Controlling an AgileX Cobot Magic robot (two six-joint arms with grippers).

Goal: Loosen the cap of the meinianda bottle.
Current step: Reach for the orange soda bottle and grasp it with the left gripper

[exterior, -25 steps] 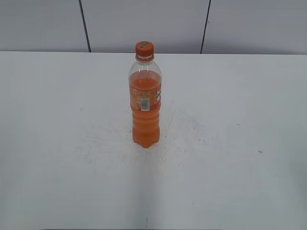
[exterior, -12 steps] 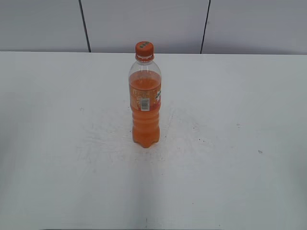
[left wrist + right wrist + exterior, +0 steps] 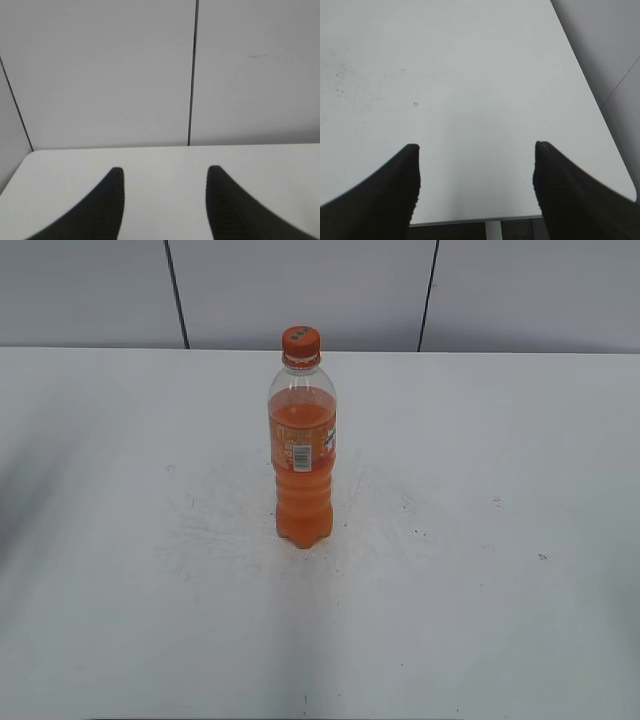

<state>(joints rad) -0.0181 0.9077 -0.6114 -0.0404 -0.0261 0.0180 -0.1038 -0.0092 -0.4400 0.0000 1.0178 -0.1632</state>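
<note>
Left end effector (image 3: 162,172): fingers apart, empty, facing wall panels; bottle absent from its view. Meinianda bottle (image 3: 302,455): upright, mid-surface (image 3: 520,490), free-standing. Cap (image 3: 301,339): seated. Right end effector (image 3: 476,147): fingers apart, empty, near surface edge. Risk: if you twist cap before bracing body, bottle likely spins or topples. Over-squeeze could spill contents once loosened.

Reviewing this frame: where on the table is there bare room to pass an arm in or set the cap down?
Only the meinianda bottle stands on the white table, near the middle toward the back wall. Bare patches: the whole left side, the whole right side, and the wide strip between bottle and front edge. Nothing is crowded. The open left tool faces the wall panels, the open right one bare tabletop.
</note>
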